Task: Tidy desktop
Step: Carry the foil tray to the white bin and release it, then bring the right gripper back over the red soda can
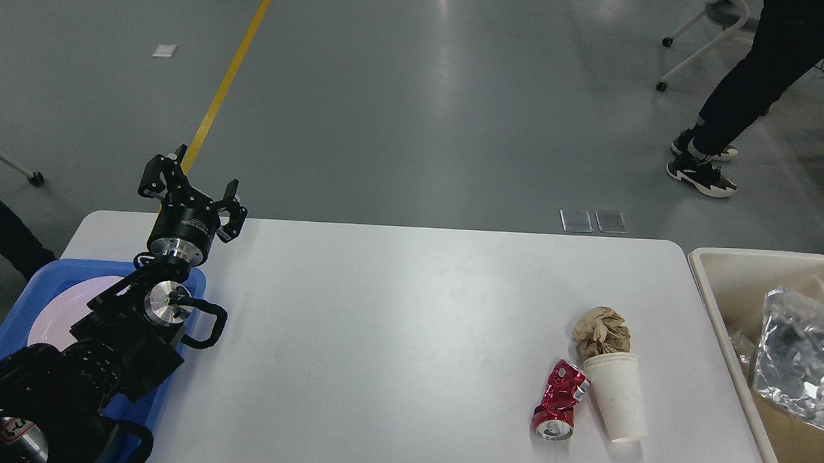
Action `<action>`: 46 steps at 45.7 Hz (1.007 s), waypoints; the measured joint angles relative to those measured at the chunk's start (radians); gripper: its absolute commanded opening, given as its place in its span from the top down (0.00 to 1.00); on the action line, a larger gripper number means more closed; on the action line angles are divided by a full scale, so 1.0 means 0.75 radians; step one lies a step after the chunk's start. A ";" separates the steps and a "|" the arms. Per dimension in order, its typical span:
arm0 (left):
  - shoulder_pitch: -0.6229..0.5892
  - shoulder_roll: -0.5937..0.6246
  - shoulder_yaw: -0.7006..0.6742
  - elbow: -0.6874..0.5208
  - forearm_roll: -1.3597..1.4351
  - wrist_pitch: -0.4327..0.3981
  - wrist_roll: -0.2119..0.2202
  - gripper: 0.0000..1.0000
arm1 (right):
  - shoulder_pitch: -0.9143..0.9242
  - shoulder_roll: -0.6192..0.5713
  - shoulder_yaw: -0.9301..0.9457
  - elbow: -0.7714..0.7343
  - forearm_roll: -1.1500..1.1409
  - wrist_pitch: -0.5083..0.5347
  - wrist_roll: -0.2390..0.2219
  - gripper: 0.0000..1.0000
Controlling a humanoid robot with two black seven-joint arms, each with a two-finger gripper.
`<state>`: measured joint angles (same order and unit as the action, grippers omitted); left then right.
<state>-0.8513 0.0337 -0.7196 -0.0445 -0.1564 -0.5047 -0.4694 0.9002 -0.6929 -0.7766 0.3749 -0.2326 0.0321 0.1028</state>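
The white desktop [395,327] fills the middle of the head view. Near its front right lie a crushed red can [560,401], a white paper cup [617,398] on its side and a crumpled brown paper ball [602,332], all close together. A crinkled silver foil bag [798,354] is in the air over the cream bin [717,317] at the right. My left gripper [193,185] is open and empty, held above the table's far left corner. My right gripper is out of view.
A blue tray [11,313] holding a pale plate [60,301] sits at the table's left edge, under my left arm. A cardboard piece [788,443] lies in the bin. A person's legs [716,153] stand on the floor at the back right.
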 measured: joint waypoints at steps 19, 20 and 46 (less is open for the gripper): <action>0.000 0.000 0.000 0.000 0.000 0.000 0.000 0.04 | 0.154 0.060 -0.052 0.130 -0.011 0.026 0.001 0.00; 0.000 0.000 0.000 0.000 0.000 0.000 0.000 0.04 | 0.189 0.062 -0.069 0.156 -0.014 0.026 0.001 0.00; 0.000 0.000 0.000 0.000 0.000 0.000 0.000 0.04 | 1.363 0.337 -0.566 0.935 -0.005 0.817 0.000 0.00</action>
<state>-0.8513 0.0337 -0.7195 -0.0445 -0.1564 -0.5047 -0.4694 1.9229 -0.4399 -1.2009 1.0759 -0.2364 0.6445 0.1028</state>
